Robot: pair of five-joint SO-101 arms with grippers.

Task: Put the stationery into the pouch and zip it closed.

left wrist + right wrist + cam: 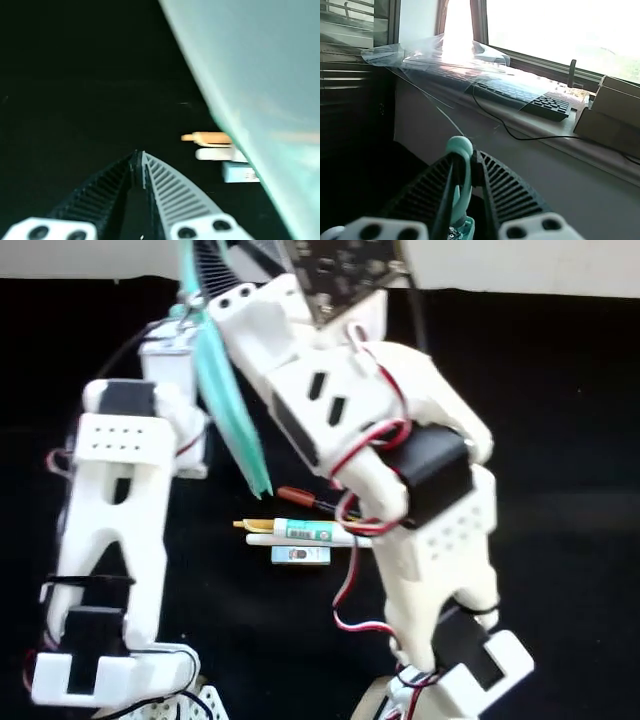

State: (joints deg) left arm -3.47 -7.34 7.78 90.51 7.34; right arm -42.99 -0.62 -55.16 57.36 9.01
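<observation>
A teal pouch (232,405) hangs tilted above the black table, its lower corner just over the stationery. My right gripper (465,156) is shut on the pouch's teal loop (459,147) and holds it high at the back (205,285). On the table lie a brown pen (300,497), a white marker (310,532) with a yellow pencil (252,524) beside it, and a small blue eraser (300,555). My left gripper (138,156) is shut with nothing in it, beside the pouch (260,75). Beyond it show the orange pen (210,137), the marker (217,154) and the eraser (240,173).
The left arm (110,500) stands at the table's left, and the right arm (420,500) crosses the middle over the stationery with red and black wires hanging. Behind the table, a window sill holds a keyboard (535,97) and cardboard boxes (615,112).
</observation>
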